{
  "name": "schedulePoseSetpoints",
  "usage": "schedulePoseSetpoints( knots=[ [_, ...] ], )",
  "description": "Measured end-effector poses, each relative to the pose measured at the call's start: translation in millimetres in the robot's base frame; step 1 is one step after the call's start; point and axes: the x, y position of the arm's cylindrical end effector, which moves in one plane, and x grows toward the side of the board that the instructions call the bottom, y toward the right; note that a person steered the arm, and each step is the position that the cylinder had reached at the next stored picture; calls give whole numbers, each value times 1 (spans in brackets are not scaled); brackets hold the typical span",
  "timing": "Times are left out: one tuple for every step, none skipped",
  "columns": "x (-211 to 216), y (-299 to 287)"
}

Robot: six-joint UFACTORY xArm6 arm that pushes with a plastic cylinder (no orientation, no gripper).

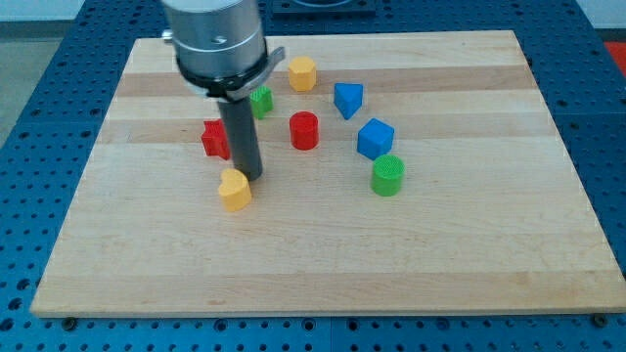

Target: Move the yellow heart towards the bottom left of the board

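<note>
The yellow heart (235,190) lies on the wooden board (323,264), left of the middle. My tip (251,177) stands right against the heart's upper right side, touching or nearly touching it. The rod rises from there to the metal arm head at the view's top. A red block (213,139) sits just behind the rod to its left, partly hidden by it.
A green block (261,101) peeks out to the right of the rod. A yellow hexagon (302,73), a red cylinder (304,130), a blue triangle (347,99), a blue cube (374,138) and a green cylinder (388,175) lie right of the tip.
</note>
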Motion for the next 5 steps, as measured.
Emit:
schedulePoseSetpoints(
  knots=[
    [10,-8],
    [10,-2],
    [14,14],
    [14,17],
    [35,10]
  ],
)
